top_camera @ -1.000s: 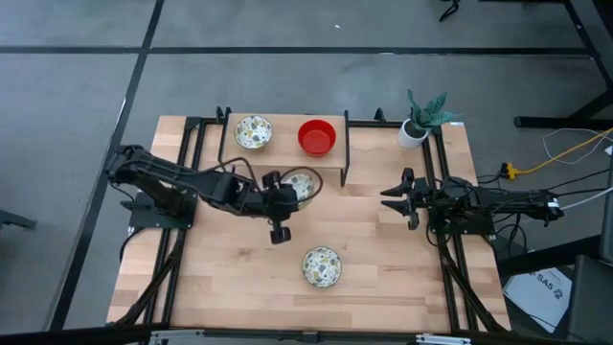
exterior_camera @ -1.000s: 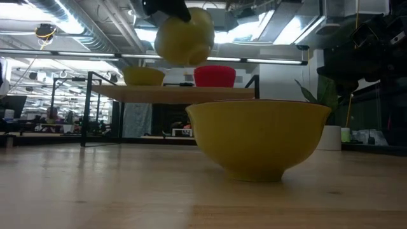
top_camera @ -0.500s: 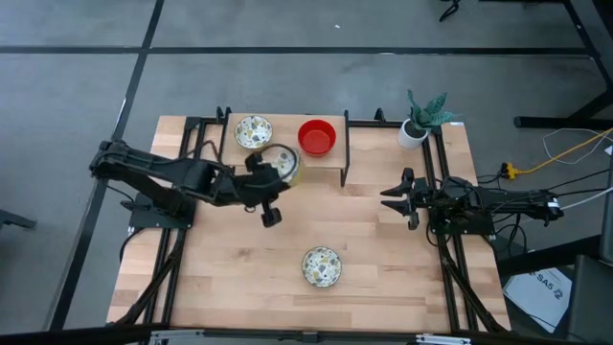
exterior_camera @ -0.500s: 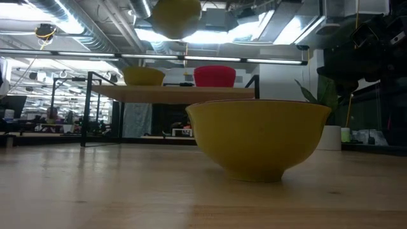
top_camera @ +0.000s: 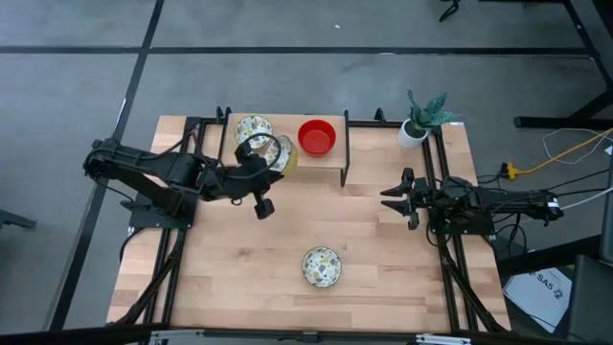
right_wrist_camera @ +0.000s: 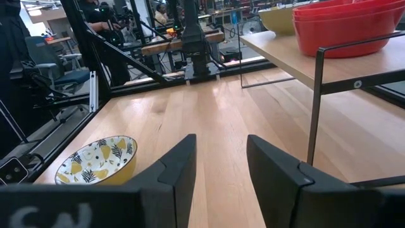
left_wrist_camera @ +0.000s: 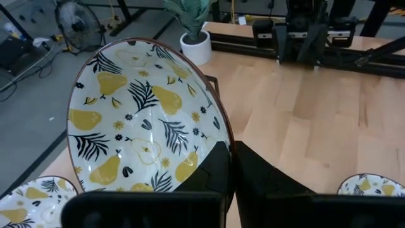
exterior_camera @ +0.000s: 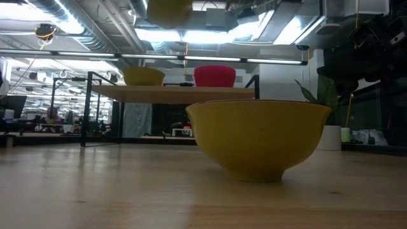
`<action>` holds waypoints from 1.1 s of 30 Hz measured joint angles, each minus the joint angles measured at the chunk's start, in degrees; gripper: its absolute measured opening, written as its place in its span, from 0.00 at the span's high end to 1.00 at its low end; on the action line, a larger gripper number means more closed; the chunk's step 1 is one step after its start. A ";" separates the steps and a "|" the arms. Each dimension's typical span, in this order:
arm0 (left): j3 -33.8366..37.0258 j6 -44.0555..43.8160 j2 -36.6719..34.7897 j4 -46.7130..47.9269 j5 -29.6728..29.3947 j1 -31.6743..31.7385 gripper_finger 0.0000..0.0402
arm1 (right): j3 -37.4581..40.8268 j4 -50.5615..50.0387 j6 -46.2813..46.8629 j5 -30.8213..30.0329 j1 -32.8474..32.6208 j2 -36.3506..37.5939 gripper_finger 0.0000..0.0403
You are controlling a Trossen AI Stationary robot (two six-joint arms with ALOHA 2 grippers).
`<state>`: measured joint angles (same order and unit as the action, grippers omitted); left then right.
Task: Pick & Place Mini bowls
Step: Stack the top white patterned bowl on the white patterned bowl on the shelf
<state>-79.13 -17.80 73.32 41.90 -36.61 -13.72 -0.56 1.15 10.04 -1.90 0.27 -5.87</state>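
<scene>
Mini bowls are being gathered onto the raised wooden shelf (top_camera: 287, 158) at the far side of the pale wooden desk (top_camera: 364, 249), where a glossy red stack (top_camera: 317, 136) and a white pear-patterned bowl (top_camera: 253, 130) sit side by side. The left hand (top_camera: 257, 169) is clamped on the rim of another pear-and-leaf patterned bowl (left_wrist_camera: 142, 120), tilted, airborne just by the shelf's front edge (likely to nest on its twin). One patterned bowl (top_camera: 322, 265) waits on the desk's near side. The right hand (top_camera: 395, 197) rests idle, fingers apart, holding nothing.
</scene>
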 joint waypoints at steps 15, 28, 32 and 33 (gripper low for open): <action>0.00 -2.09 0.00 -0.09 -1.50 0.00 0.99 | 0.00 0.00 0.00 0.01 -0.02 0.00 0.65; 0.00 1.71 0.02 -0.53 -3.53 1.60 0.99 | 0.00 0.00 0.00 0.01 -0.02 0.00 0.65; 0.00 2.05 0.02 -0.55 -3.50 2.37 0.99 | 0.00 0.00 0.00 0.01 -0.02 0.00 0.65; 0.00 2.05 0.02 -0.55 -3.57 2.40 0.99 | 0.00 0.00 -0.02 -0.02 -0.02 0.00 0.65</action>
<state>-79.13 -15.75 73.34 41.34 -40.18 -11.31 -0.56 1.15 10.02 -1.91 0.25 -5.87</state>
